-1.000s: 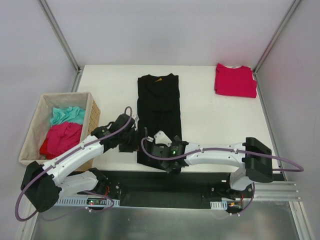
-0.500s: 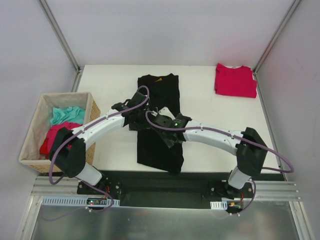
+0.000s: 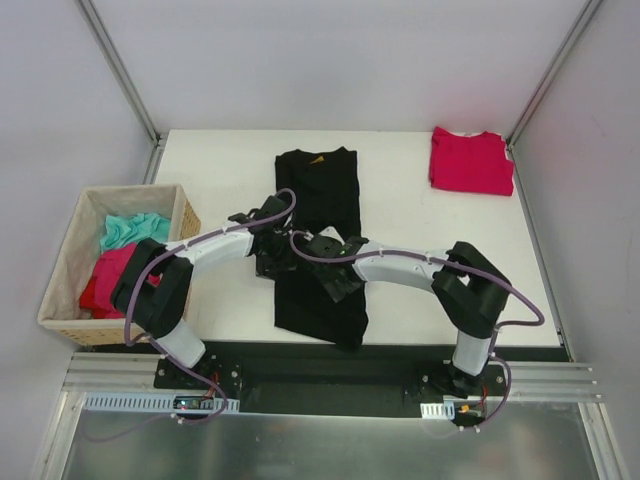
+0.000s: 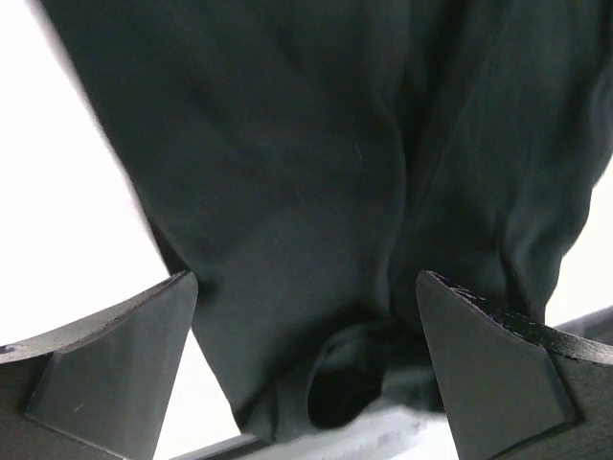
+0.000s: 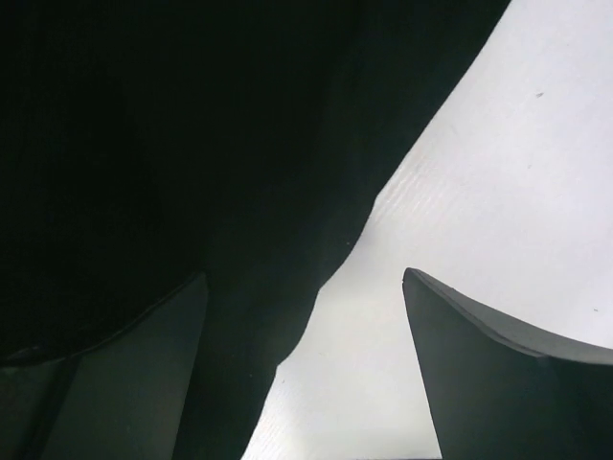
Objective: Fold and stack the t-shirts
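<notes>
The black t-shirt [image 3: 318, 190] lies folded into a long narrow strip down the middle of the white table [image 3: 430, 225]. A red t-shirt [image 3: 470, 160] rests folded at the back right corner. My left gripper [image 3: 272, 258] hovers at the strip's left edge, midway along. In the left wrist view that gripper [image 4: 306, 278] stands open over the black cloth [image 4: 316, 144]. My right gripper [image 3: 338, 280] hangs over the strip's right half. In the right wrist view it [image 5: 305, 276] is open astride the cloth's [image 5: 144, 115] edge, holding nothing.
A woven tan basket [image 3: 60, 275] stands off the table's left side with teal [image 3: 135, 230] and pink-red [image 3: 120, 275] cloths inside. Grey walls with metal rails close in the back and sides. Both arm bases sit along the near edge.
Both arms have swung from the strip's near hem out to its middle, and both forearms now reach farther over the table. The black shirt lies where it was.
</notes>
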{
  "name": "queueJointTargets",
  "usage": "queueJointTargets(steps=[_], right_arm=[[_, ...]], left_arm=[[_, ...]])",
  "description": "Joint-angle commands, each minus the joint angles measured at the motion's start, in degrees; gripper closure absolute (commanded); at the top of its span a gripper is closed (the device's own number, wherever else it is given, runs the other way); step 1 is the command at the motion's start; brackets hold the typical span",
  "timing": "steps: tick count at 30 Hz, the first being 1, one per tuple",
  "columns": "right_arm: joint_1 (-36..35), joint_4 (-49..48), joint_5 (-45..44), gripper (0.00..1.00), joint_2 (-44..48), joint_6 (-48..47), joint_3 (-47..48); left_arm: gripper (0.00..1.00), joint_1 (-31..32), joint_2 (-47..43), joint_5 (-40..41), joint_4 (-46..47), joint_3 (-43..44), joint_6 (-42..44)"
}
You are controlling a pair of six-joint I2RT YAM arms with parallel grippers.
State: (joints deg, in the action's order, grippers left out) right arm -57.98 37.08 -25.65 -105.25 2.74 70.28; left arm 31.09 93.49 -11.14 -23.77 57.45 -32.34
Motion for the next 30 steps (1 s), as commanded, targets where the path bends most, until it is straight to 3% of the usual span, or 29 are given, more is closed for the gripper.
queueJointTargets(steps=[1,12,22,25,30], right_arm=[[-0.8,-3.9,1.2,0.13,5.2,3.6,-4.6],[-9.6,3.4,-4.4,0.13,17.0,10.2,-9.2],[-18.8,11.0,-3.1,0.13,21.6,16.5,-11.7],[-17.4,11.4,-8.8,0.12,23.1,13.8,-10.0],[-6.6,5.6,-13.3,0.12,21.1,1.2,0.3]], left_arm=[[0.01,2.4,-6.8,-10.5,1.2,-4.8,-0.4],[0.01,4.6,-25.5,-14.0,1.0,-14.7,-3.8],[0.01,4.6,-31.9,-12.0,-0.7,-18.9,-5.8],[0.02,4.6,-29.5,-4.3,-4.9,-13.3,-1.5],[0.01,3.4,-16.4,5.0,-11.6,5.7,4.0]])
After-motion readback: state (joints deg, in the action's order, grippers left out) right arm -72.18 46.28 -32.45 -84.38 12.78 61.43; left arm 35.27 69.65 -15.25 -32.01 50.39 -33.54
